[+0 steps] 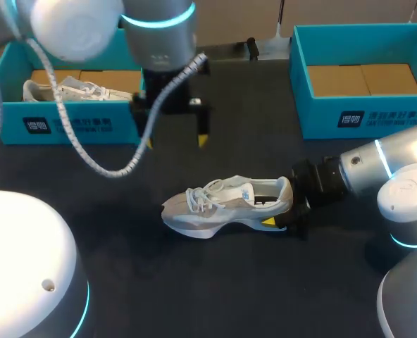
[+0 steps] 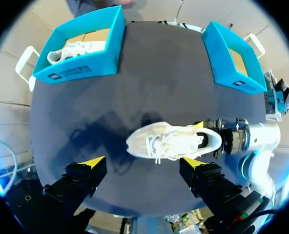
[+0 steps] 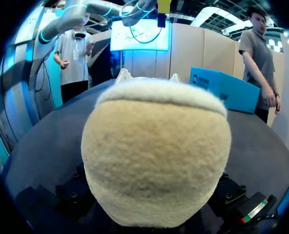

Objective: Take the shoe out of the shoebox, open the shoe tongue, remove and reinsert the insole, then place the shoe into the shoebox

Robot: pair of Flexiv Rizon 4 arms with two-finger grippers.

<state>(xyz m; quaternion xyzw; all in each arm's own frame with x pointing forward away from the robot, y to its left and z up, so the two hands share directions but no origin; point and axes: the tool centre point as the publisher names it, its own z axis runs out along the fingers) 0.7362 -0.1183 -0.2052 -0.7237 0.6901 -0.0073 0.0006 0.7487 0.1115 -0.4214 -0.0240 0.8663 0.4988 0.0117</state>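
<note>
Wide apart and holding nothing, the jaws of the left gripper (image 1: 177,142) hang above the dark table (image 1: 124,282), at 12 o'clock from the toe half of the shoe (image 1: 226,206). Those of the right gripper (image 1: 279,205) are closed on the shoe's heel, with 1 yellow tip on each side of it; that arm's wrist camera sees the fuzzy heel large in the middle. The shoe stands upright on its sole near the table's middle, toe toward 9 o'clock and heel toward 3 o'clock. At the far edge sit 2 teal boxes. The left shoebox (image 1: 67,125) is at 10 o'clock with a second shoe (image 1: 60,90) inside. The right shoebox (image 1: 363,113) is at 2 o'clock, its cardboard floor showing.
</note>
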